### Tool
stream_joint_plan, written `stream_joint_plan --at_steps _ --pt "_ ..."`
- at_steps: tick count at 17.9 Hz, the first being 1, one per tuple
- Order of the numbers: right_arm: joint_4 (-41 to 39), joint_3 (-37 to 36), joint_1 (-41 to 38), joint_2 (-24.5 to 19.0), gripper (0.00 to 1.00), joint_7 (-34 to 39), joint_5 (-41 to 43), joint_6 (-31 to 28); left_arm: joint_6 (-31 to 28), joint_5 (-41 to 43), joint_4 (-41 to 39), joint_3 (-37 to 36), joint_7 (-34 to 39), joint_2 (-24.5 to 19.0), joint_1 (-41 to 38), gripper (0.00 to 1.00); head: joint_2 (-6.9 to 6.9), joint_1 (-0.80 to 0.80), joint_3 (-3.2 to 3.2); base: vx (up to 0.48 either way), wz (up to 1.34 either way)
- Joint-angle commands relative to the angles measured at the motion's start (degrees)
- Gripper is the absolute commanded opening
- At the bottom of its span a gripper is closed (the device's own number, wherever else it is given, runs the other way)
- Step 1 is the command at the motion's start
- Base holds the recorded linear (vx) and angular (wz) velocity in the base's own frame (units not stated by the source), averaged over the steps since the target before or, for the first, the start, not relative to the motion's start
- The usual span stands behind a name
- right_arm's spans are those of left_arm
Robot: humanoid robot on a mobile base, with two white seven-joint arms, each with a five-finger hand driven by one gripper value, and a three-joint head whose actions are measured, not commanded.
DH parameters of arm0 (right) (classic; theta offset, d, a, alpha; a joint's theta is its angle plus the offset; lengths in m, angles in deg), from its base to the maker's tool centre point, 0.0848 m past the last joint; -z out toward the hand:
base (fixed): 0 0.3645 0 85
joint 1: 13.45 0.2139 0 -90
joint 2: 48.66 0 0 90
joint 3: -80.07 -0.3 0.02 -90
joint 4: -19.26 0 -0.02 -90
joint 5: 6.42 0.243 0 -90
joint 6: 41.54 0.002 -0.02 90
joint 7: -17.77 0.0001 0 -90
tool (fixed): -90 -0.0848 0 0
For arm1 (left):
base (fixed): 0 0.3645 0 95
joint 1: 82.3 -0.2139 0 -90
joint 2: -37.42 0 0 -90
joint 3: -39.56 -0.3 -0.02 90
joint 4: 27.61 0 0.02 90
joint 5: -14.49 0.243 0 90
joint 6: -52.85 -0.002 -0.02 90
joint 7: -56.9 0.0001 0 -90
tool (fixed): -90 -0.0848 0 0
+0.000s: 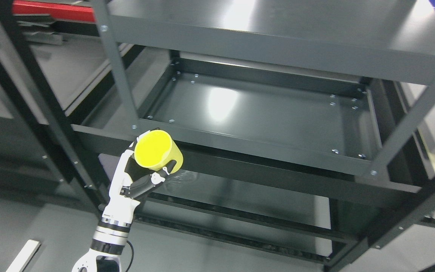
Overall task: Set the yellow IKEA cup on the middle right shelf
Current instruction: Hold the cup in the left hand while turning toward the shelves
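A yellow cup (pixel 158 154) is held in my left hand (pixel 147 168), whose white and black fingers (pixel 161 176) wrap around its lower side. The cup is tilted, its open mouth facing the camera. It hangs just in front of the front rail of the dark metal middle shelf (pixel 263 113), near that shelf's front left corner post. My left arm rises from the lower left of the picture. The right arm does not show.
The dark grey rack has an upper shelf (pixel 278 22), a lower shelf (pixel 240 196) and slanted posts (pixel 117 64). Another rack stands at the left (pixel 21 94). A red object (pixel 51 9) lies at the top left, a white strip (pixel 23 257) on the floor.
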Motion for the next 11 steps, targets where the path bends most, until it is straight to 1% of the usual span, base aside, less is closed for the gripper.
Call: stream_joint_plan --at_steps 1,3,6,8,11 --pt "0.00 0.97 -0.76 1.00 0.99 -0.02 1.41 -0.04 0.76 0.00 -0.12 -7.89 -0.14 -1.00 0.91 0.01 0.00 0.00 0.00 -0.009 -0.39" --pt "0.00 0.97 -0.76 1.00 0.99 -0.02 1.41 -0.04 1.90 0.00 -0.12 -9.21 -0.14 -1.00 2.31 0.01 0.00 0.00 0.00 0.008 -0.29" --pt "0.00 0.97 -0.76 1.00 0.99 -0.02 1.41 -0.04 6.12 0.00 -0.38 -11.41 -0.57 -1.00 6.43 0.01 0.00 0.00 0.00 0.042 -0.06" --pt "0.00 0.97 -0.76 1.00 0.99 -0.02 1.41 -0.04 7.00 0.00 -0.47 -16.22 -0.57 -3.85 10.73 0.01 0.00 0.00 0.00 0.042 -0.02" --pt "0.00 0.97 -0.76 1.00 0.99 -0.02 1.41 -0.04 7.71 -0.09 -0.38 -24.49 -0.49 -6.15 19.25 0.01 0.00 0.00 0.00 0.056 -0.06"
